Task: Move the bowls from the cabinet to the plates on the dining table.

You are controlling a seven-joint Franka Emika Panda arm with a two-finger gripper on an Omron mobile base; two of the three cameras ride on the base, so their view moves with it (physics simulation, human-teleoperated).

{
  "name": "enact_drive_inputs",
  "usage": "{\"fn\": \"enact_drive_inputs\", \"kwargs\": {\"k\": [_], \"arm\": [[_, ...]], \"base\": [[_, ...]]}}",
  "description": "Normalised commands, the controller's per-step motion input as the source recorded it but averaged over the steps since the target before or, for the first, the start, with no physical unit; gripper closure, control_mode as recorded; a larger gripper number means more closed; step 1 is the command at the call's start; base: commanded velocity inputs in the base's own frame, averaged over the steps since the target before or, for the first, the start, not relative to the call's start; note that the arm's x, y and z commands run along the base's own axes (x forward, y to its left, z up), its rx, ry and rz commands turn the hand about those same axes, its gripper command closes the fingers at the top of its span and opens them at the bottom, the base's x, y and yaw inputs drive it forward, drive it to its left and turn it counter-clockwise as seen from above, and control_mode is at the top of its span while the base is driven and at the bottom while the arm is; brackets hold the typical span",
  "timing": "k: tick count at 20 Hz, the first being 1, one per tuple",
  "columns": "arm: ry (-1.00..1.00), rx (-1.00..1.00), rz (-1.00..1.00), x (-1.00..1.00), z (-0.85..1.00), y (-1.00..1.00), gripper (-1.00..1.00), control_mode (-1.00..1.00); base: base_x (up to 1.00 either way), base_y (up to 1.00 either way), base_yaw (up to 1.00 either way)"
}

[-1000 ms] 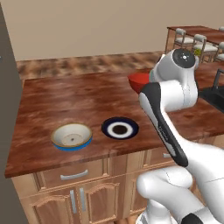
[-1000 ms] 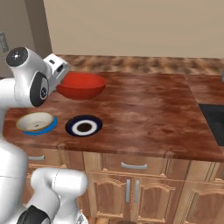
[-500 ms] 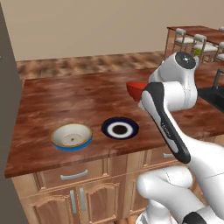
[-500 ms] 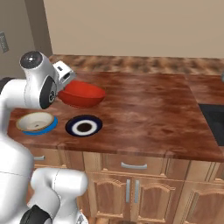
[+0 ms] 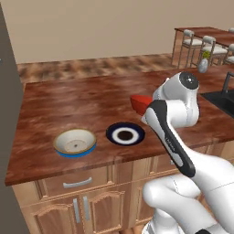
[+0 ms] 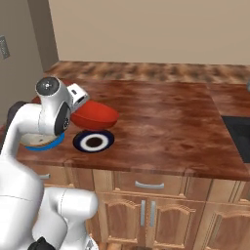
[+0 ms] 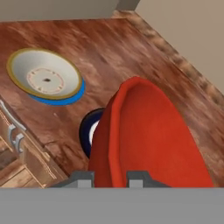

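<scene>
Even, bright rendered light; soft shadows, slight blur.

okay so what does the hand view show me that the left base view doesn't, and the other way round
Hand view: the gripper pinching the rim of the red bowl, only part of which is seen, partly covering the black-navy plate.

Left base view: the black-navy plate whole, with its white ring around a dark centre; chairs at a far table; the arm hiding most of the red bowl.

Both: the cream bowl sitting on the blue plate, on the dining table.
</scene>
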Motion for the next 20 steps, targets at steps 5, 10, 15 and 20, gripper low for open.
{"fn": "enact_drive_inputs", "kwargs": {"k": [5, 10, 15, 20], "arm": [[0.02, 0.0, 0.0, 0.25, -0.18, 0.0, 1.0, -1.0], [0.17, 0.0, 0.0, 0.38, -0.28, 0.0, 1.0, -1.0], [0.16, 0.01, 0.0, 0.31, -0.18, 0.11, 1.0, -1.0], [0.05, 0.01, 0.0, 0.27, -0.19, 0.25, 1.0, -1.0]], "base": [[0.0, 0.0, 0.0], [0.0, 0.0, 0.0], [0.0, 0.0, 0.0], [0.0, 0.0, 0.0]]}}
